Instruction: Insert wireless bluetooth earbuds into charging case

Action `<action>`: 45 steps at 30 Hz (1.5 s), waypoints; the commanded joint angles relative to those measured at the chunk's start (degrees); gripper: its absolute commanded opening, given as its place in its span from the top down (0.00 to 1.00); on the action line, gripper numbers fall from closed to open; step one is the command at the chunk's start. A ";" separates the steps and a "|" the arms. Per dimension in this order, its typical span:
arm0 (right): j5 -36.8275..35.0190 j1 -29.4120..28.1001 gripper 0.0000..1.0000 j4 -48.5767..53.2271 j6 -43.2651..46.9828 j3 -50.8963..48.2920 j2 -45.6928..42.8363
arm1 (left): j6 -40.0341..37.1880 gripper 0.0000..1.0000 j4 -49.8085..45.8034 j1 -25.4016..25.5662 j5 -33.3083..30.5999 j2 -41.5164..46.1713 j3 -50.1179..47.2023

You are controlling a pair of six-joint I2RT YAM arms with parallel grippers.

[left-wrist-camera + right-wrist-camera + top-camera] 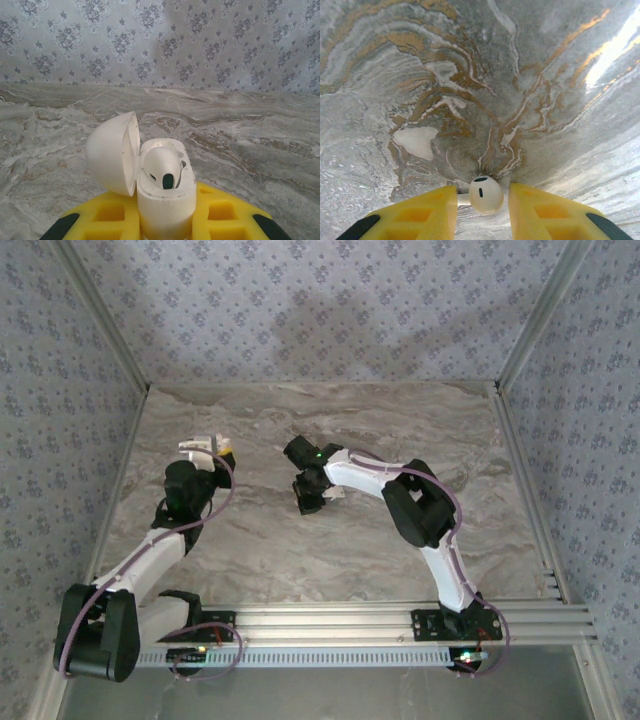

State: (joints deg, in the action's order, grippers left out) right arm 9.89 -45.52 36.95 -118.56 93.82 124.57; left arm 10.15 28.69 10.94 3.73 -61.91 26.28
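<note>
On the marble table (400, 440): one charging case (165, 200), two earbuds (161, 167) (486, 195), two grippers (212, 452) (310, 498).

The left gripper (165, 222) holds the charging case tight between its yellow fingers (112, 217), at the left of the table. The case is white, and its lid (112, 152) is swung open to one side. One earbud (161, 167) sits in the case, round head up, stem down inside; it has a dark oval spot. The other earbud (486, 195) is between the fingertips of the right gripper (483, 197), near the middle of the table. It is white with small dark marks on its round head. Its stem lies sideways, pointing at one yellow finger. The jaws are narrow around it, but I cannot tell if they pinch it.
</note>
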 commanded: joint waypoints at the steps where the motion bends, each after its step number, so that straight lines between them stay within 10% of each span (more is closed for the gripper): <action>1: -1.50 0.55 0.69 1.08 -6.94 1.36 2.65 | -0.84 0.84 2.34 -0.73 -0.30 0.14 -0.18; 22: -0.79 1.10 0.84 0.13 2.82 -4.50 -3.11 | -1.45 0.84 0.98 -1.01 1.26 -0.13 0.17; 45: 4.08 8.55 0.83 34.29 76.57 -0.56 -5.29 | -0.92 0.84 1.04 -0.39 4.62 0.12 1.09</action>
State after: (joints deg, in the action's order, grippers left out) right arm 16.05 -36.12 63.07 -54.98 90.78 116.46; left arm 9.52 28.47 10.39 7.14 -62.57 26.28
